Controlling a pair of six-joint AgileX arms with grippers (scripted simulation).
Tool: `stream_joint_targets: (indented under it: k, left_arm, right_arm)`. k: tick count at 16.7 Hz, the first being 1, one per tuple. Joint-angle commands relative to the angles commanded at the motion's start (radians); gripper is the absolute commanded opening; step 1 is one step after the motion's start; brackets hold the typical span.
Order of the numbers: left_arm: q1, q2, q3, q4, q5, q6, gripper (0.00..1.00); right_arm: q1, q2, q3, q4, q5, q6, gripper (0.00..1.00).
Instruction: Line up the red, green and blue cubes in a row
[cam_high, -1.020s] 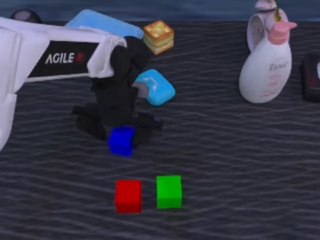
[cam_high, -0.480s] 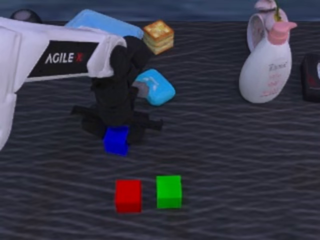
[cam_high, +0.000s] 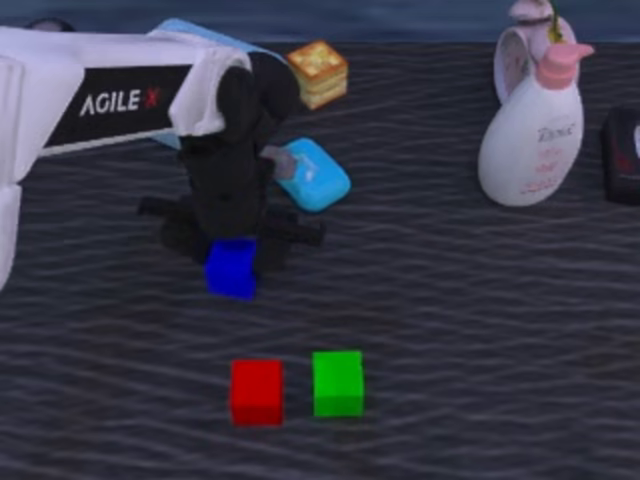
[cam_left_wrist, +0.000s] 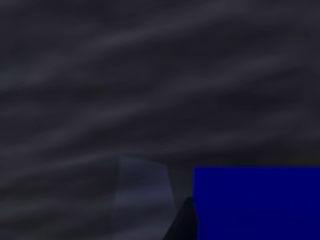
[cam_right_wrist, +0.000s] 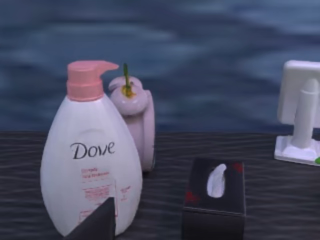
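The left gripper (cam_high: 232, 262) holds the blue cube (cam_high: 231, 268) clamped between closed jaws, far of the red cube (cam_high: 257, 391) and green cube (cam_high: 338, 382), which sit side by side as a started row.

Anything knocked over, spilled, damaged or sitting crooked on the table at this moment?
Nothing stands out. The red cube and green cube sit squarely side by side, the blue cube is held in the left hand, and the lotion bottle stands upright.
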Motion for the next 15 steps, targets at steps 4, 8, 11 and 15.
stream_joint_targets:
  k: [4,8,11,15]
  left_arm:
    - [0.009,-0.052,0.085,-0.144,-0.001,0.001,0.00]
    - [0.011,-0.064,0.098,-0.162,-0.001,0.001,0.00]
    - [-0.004,-0.055,0.105,-0.164,-0.002,-0.011,0.00]
    - [-0.100,-0.009,0.186,-0.209,-0.004,-0.153,0.00]
  right_arm:
    - [0.000,0.000,0.000,0.000,0.000,0.000,1.00]
    - [0.000,0.000,0.000,0.000,0.000,0.000,1.00]
    - [0.000,0.000,0.000,0.000,0.000,0.000,1.00]
    - [0.000,0.000,0.000,0.000,0.000,0.000,1.00]
